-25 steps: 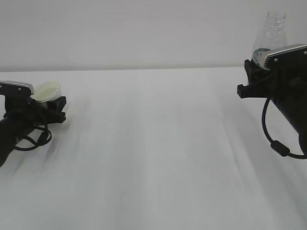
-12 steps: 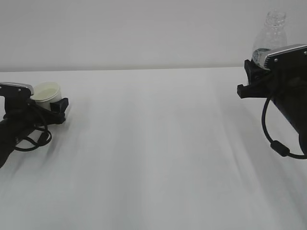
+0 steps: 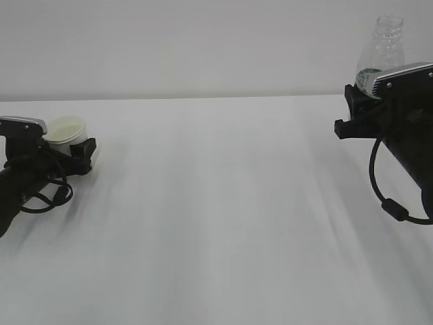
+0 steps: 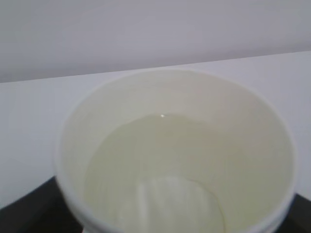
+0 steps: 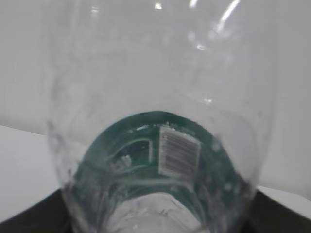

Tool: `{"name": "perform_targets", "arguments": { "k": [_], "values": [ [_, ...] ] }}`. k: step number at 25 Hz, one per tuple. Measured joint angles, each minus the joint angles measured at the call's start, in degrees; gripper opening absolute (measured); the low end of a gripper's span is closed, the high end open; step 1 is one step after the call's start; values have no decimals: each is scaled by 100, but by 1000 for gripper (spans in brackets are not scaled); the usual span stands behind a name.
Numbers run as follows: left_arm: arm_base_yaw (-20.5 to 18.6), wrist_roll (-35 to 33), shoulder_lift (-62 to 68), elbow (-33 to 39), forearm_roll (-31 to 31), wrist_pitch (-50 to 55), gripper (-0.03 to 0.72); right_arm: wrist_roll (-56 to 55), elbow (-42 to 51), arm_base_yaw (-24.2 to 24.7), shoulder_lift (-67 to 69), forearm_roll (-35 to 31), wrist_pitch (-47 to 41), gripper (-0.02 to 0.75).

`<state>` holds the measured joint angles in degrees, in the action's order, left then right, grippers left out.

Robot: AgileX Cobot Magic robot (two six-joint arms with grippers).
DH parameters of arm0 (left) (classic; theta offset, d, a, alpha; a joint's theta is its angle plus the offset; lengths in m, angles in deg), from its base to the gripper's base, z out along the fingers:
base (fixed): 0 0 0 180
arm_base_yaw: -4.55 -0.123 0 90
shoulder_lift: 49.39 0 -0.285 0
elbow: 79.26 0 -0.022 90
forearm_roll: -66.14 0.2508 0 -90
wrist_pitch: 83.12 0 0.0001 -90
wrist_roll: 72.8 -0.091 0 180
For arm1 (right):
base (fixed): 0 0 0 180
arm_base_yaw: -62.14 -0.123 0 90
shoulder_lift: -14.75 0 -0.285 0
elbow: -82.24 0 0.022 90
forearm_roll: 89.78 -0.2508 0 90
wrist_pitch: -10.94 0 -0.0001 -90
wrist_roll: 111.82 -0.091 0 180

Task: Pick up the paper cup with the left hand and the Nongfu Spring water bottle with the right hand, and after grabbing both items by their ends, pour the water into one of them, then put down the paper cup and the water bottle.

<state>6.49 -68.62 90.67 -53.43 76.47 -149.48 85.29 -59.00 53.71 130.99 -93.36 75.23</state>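
The paper cup [image 3: 65, 128] stands upright on the white table [image 3: 216, 217] at the far left, between the fingers of my left gripper [image 3: 67, 150]. Those jaws are open, spread on either side of it. The cup [image 4: 184, 126] fills the left wrist view, with water [image 4: 146, 160] lying in its bottom and a black finger [image 4: 22, 216] at the lower corner. At the upper right my right gripper [image 3: 362, 105] is shut on the lower body of the Nongfu Spring water bottle [image 3: 383, 47], which it holds upright. Its green label [image 5: 141, 155] shows close up, and its base is hidden.
A plain pale wall [image 3: 203, 47] runs behind the table's far edge. Black cables [image 3: 392, 203] loop from the left arm [image 3: 47, 196] and hang from the right arm. Bare white tabletop lies between the two arms.
The cup was tilted in the left gripper a second ago; now it stands upright on the table and the left fingers have spread apart. The right arm and bottle have not moved.
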Motion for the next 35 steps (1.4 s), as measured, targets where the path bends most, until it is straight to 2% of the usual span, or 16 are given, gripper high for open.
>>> {"name": "perform_targets", "arguments": {
  "k": [4, 30, 35],
  "values": [
    [0, 0, -55, 70, 0, 11, 619, 0, 0, 0, 0, 0, 0, 407],
    [0, 0, -1367, 2042, 43, 19, 610, 0, 0, 0, 0, 0, -9, 407],
    [0, 0, -1720, 2241, 43, 19, 603, 0, 0, 0, 0, 0, -9, 407]
  ]
}}
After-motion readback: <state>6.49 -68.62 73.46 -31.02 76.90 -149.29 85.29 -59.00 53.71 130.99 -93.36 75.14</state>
